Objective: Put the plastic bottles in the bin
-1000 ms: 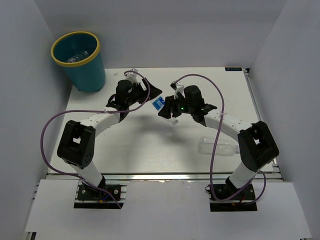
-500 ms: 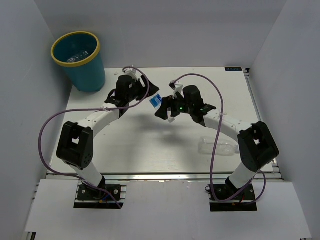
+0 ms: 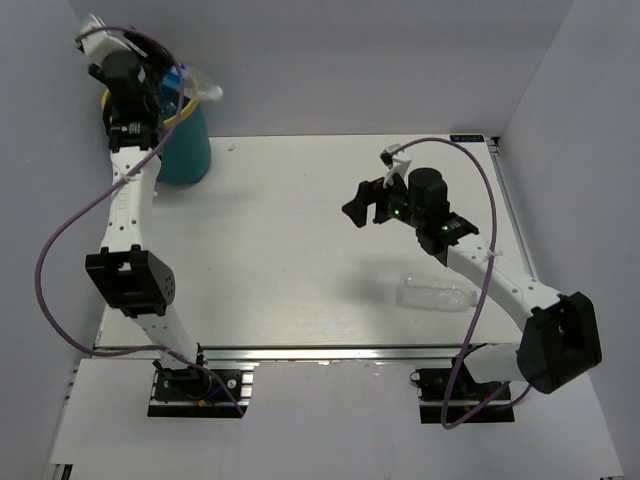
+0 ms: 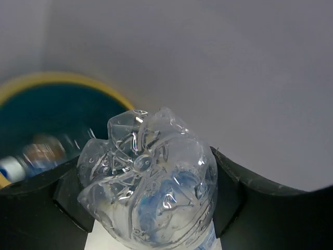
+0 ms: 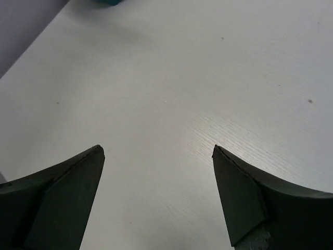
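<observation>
Clear plastic bottle (image 4: pixel 148 182) held above the bin (image 3: pixel 185 150).
Left jaws clamp its body, spread wide, over the bin's right rim; right jaws gape empty, well right of the bin. Released off-centre, it could clip the rim and tumble onto the counter (image 3: pixel 280 250).

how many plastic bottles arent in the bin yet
2: one blue-labelled bottle in the left gripper above the bin, one clear bottle lying on the table. More inside the bin, blurred, uncountable.

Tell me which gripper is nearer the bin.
Left. The left gripper holds a clear bottle above the teal bin; the right gripper hangs open over the middle of the table, well away.
</observation>
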Tool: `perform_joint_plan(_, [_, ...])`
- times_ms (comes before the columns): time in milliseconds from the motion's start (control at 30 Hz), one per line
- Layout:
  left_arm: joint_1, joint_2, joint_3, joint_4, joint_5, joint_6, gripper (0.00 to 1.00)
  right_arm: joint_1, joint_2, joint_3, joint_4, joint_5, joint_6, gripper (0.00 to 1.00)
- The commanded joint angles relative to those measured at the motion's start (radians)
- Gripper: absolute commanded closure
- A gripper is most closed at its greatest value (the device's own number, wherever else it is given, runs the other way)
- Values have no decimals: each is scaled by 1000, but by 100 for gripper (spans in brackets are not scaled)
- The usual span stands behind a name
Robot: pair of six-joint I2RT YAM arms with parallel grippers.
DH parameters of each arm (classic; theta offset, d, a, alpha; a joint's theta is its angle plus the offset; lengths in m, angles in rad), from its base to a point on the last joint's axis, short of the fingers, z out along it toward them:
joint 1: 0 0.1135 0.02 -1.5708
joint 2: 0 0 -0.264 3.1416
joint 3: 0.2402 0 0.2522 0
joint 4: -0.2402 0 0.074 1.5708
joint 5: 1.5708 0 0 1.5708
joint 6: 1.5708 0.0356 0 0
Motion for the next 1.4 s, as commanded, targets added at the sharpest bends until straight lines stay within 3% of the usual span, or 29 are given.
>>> perform_joint_plan(0, [41, 120, 267, -71, -309, 127, 86, -7, -56, -81, -68, 100, -40, 11])
perform_joint_plan(167, [101, 273, 422, 53, -503, 193, 81, -35, -191, -228, -85, 227, 18, 11])
perform_joint_plan(233, [103, 332, 477, 65, -523, 235, 68, -43, -241, -271, -142, 264, 35, 11])
perform_joint_plan(267, [103, 349, 491, 58, -529, 237, 61, -44, -258, -283, -159, 284, 44, 11])
perform_joint_plan(300, [103, 360, 497, 53, -535, 236, 37, -44, -274, -291, -183, 298, 70, 10])
perform_joint_plan(367, [103, 362, 479, 59, -535, 239, 7, -47, -317, -290, -293, 374, 126, 11])
perform_joint_plan(400, [103, 357, 472, 64, -526, 237, 2, -49, -333, -284, -339, 404, 174, 11])
perform_joint_plan(633, [103, 296, 505, 35, -445, 220, 2, -49, -404, -103, -871, 612, 414, 11])
perform_joint_plan(800, [103, 221, 449, 13, -281, 138, 2, -53, -393, -99, -1108, 686, 662, 11])
perform_joint_plan(933, [101, 167, 385, -42, -111, 56, 2, -96, -471, -213, -1070, 734, 865, 11])
perform_joint_plan(1033, [85, 94, 249, -18, 15, -16, 2, -147, -553, -287, -935, 754, 870, 11])
perform_joint_plan(1133, [-33, 52, 186, -19, -46, 62, 2, -205, -587, -313, -926, 771, 905, 11])
perform_joint_plan(1167, [-119, 63, 211, -50, -37, 85, 2, -217, -588, -325, -921, 766, 910, 11])
perform_joint_plan(1233, [-155, 105, 265, -134, 111, 102, 2, -245, -588, -371, -850, 737, 904, 11])
perform_joint_plan(1367, [-193, 95, 88, -99, 298, 21, 2, -296, -522, -449, -665, 581, 848, 11])
